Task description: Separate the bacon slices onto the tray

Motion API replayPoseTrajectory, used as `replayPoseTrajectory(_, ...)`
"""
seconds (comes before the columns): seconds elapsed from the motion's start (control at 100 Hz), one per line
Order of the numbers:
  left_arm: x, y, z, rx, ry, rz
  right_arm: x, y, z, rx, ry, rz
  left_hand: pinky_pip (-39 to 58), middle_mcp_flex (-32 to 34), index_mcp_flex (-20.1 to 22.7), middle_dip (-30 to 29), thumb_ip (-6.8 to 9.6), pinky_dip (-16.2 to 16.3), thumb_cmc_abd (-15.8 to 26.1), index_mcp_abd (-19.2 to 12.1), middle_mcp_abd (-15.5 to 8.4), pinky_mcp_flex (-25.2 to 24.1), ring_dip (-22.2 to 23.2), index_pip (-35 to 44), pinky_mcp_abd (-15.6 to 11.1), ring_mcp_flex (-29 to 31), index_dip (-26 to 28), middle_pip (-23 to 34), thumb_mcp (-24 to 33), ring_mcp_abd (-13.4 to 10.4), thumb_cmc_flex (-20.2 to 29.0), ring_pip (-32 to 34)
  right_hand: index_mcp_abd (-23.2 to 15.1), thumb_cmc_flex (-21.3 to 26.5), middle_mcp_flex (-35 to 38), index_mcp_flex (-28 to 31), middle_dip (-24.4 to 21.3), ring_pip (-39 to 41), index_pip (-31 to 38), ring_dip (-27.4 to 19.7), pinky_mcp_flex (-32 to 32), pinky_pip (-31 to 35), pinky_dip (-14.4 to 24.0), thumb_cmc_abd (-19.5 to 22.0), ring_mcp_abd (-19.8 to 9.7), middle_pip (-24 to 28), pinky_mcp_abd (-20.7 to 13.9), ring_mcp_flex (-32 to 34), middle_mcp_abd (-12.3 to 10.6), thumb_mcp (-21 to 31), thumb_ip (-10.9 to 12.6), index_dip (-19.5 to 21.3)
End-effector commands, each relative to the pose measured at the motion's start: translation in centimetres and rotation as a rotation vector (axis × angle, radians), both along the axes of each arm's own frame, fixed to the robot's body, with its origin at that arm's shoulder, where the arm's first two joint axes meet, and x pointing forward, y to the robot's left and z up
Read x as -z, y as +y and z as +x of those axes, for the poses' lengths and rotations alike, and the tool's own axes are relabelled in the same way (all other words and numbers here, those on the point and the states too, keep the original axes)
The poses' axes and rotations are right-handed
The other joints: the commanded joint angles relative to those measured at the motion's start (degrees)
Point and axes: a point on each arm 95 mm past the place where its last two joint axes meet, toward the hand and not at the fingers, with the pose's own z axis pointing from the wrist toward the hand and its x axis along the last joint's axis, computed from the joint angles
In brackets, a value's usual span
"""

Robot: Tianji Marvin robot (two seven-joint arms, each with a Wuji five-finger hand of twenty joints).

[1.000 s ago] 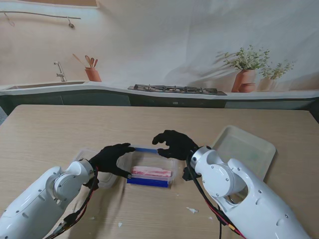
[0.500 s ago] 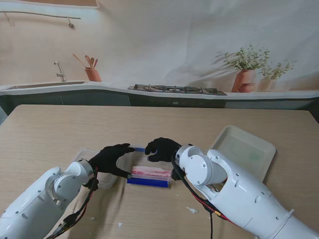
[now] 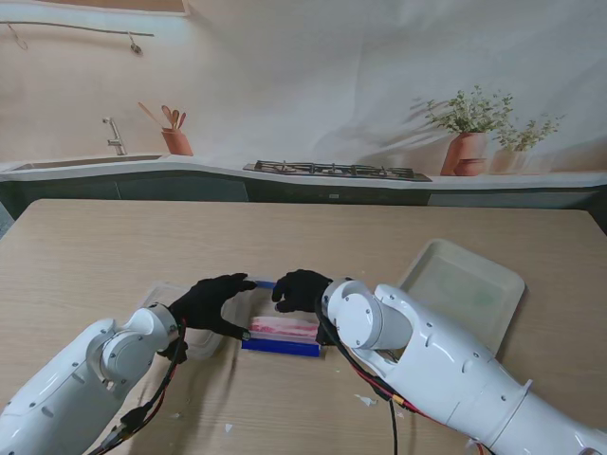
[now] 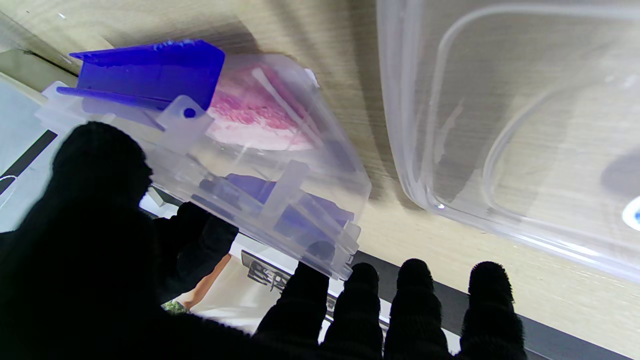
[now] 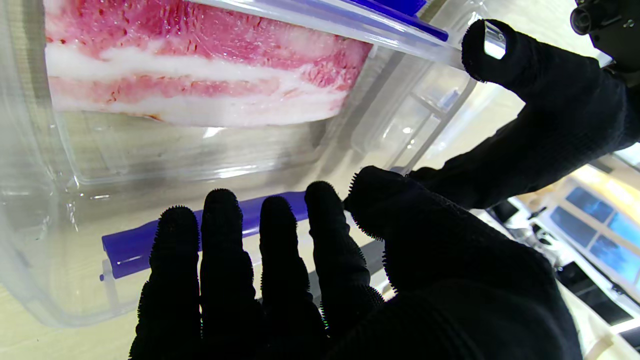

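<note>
Bacon slices lie as one pink-and-white stack inside a clear plastic container with blue clip latches, which sits on the wooden table near the middle of the stand's view, close to me. In the right wrist view the bacon shows streaks of red meat and white fat and rests flat on the container's floor; in the left wrist view it is seen through the clear wall.

The left hand, in a black glove, sits at the container's left end with its fingers spread wide open; from its own wrist camera the thumb is on one side of the container and the fingertips are near the rim on the other, but it does not hold the container.

The right hand, also gloved in black, hovers over the far long edge of the container. From its wrist camera the fingers are straight and close together, reaching toward the blue latch, and they grip nothing.

A clear plastic lid lies flat on the table just to the left of the container, partly under the left hand; the left wrist view shows its moulded rim. The pale tray rests on the table to the right, well apart from the container, behind the right arm.
</note>
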Motion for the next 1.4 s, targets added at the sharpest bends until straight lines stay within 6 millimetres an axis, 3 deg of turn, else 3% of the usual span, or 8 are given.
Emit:
replayPoseTrajectory(0.0,1.6,0.0,-1.0,0.008,0.050,0.023,0.5,0.7,-0.3,-0.006,0.022,-0.002,-0.30,0.48,-1.57,0.09,1.08,-0.07,-0.84,-0.48,-2.64,-0.20,-0.41,-1.11,-0.83,-2.39,-0.56,1.29,6.88,-0.76,6.94,-1.06,1.00,0.05,-1.06,-0.46,-0.04,0.16,-0.77,0.78,-0.60,1.16,-0.84,1.74,0.94,0.25,-0.95,-1.13,1.24,-0.91,2.46,0.62)
replayPoseTrajectory(0.58,1.7,0.0,-1.0,0.008,0.052,0.025,2.7,1.7,-0.5,0.023,0.084,-0.042,-0.33,0.48,-1.46,0.11,1.06,-0.09,-0.76,-0.47,-2.70,-0.21,-0.40,-1.12,-0.80,-2.41,-0.57,1.27,6.82,-0.76,6.86,-1.06,1.05,0.18,-2.49,-1.77,-0.84,-1.17,-1.62,0.12,-1.88,0.41,-1.84,1.97,1.07,-1.43,-1.07,-2.81,1.58,-0.85,2.49,0.28)
replayPoseTrajectory(0.79,1.7,0.0,-1.0,0.007,0.052,0.024,2.8,1.9,-0.7,0.029,0.111,-0.043,-0.37,0.48,-1.46,0.13,1.07,-0.10,-0.76,-0.39,-2.63,-0.23,-0.41,-1.10,-0.80,-2.42,-0.56,1.29,6.83,-0.66,6.88,-1.07,1.45,0.32,-1.06,-1.37,-0.78,0.33,-1.32,0.64,1.00,2.43,-1.39,2.15,2.03,-1.21,-0.03,0.86,2.32,-0.74,2.53,0.23)
replayPoseTrajectory(1.05,1.8,0.0,-1.1,0.005,0.053,0.024,2.4,1.9,-1.0,0.047,0.131,-0.014,-0.44,0.50,-1.47,0.13,1.07,-0.11,-0.88,-0.34,-2.58,-0.24,-0.40,-1.12,-0.75,-2.35,-0.57,1.29,6.87,-0.64,6.94,-1.06,1.27,0.73,2.71,-0.44,0.26,6.80,-0.67,3.55,4.68,9.81,0.77,3.05,2.54,1.17,1.23,7.72,3.26,-0.71,2.59,0.16)
replayPoseTrajectory(1.39,1.8,0.0,-1.0,0.002,0.052,0.023,1.4,1.8,-1.4,0.063,0.132,0.030,-0.55,0.49,-1.44,0.14,1.08,-0.12,-0.53,-0.41,-2.70,-0.26,-0.40,-1.11,-0.82,-2.41,-0.57,1.30,6.72,-0.71,6.79,-1.09,0.84,1.16,4.82,0.56,0.88,9.95,-0.02,4.96,5.31,12.53,1.56,3.35,2.77,2.55,1.65,9.63,3.29,-1.00,2.72,0.21)
